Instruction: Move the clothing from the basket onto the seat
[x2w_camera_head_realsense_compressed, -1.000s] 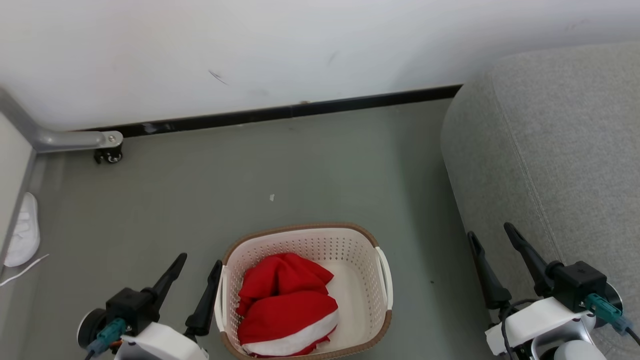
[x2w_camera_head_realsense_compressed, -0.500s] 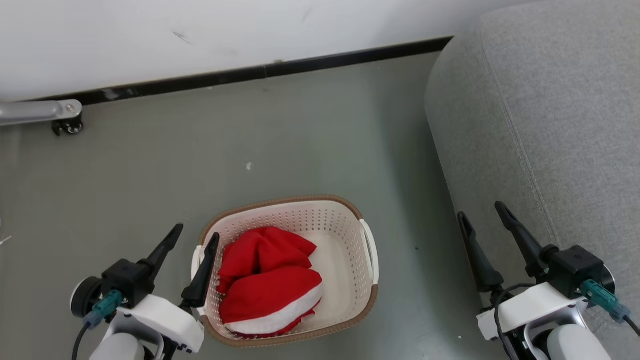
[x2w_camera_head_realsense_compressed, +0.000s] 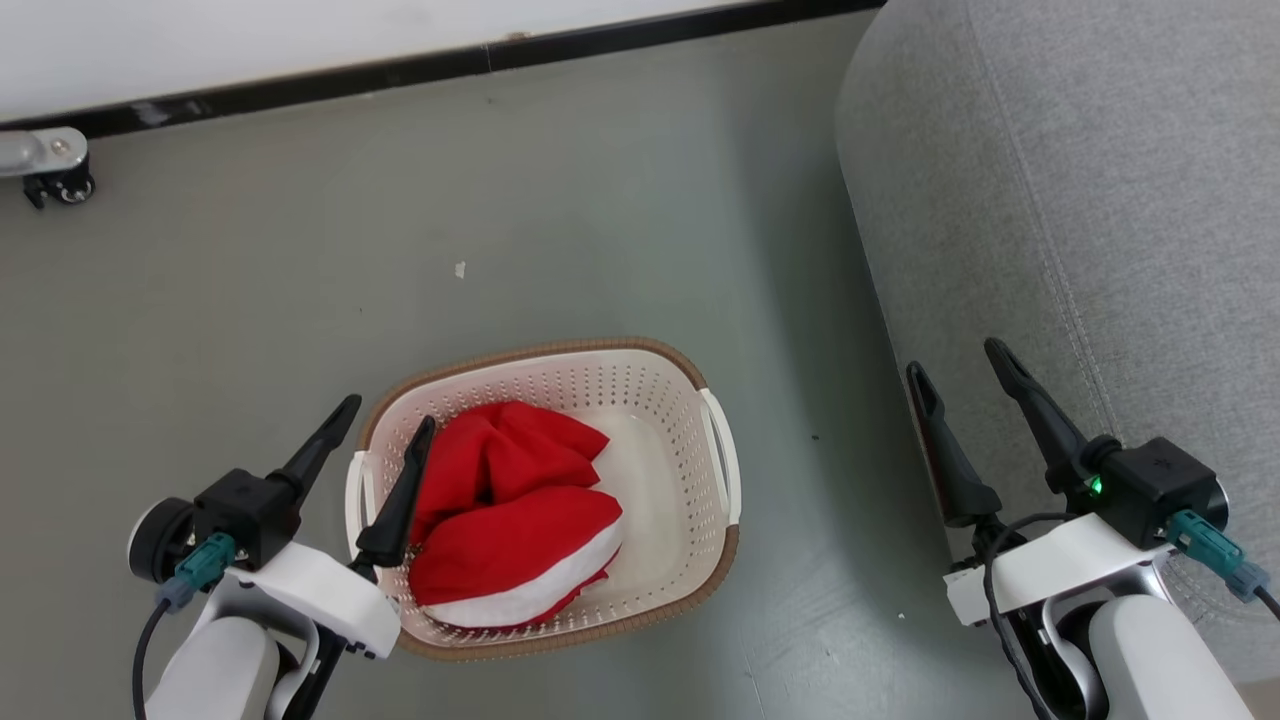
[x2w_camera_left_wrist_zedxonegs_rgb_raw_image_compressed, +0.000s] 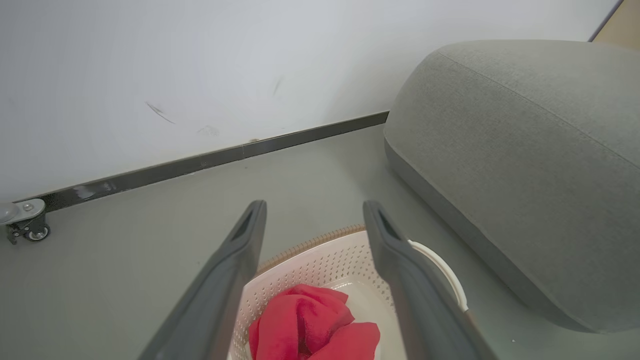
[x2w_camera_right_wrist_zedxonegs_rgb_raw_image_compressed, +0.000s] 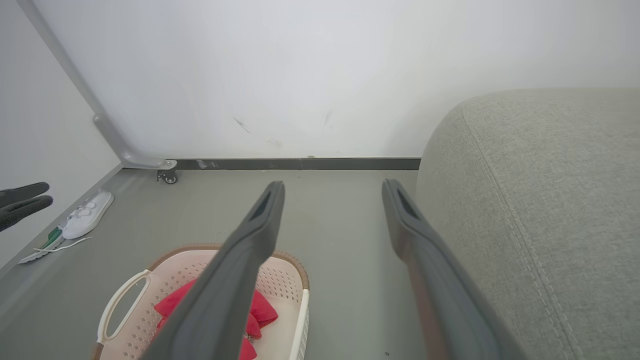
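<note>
Clothing (x2w_camera_head_realsense_compressed: 520, 530) in basket (x2w_camera_head_realsense_compressed: 640, 385), just right of left tool (x2w_camera_head_realsense_compressed: 389, 411), fingers apart

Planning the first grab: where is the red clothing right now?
In the head view the clothing lies bunched in the left half of the basket on the floor, beside the left gripper; the seat stands to the right.

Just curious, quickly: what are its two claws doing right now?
Its left gripper is open, holding nothing.
Its right gripper is open, holding nothing.
</note>
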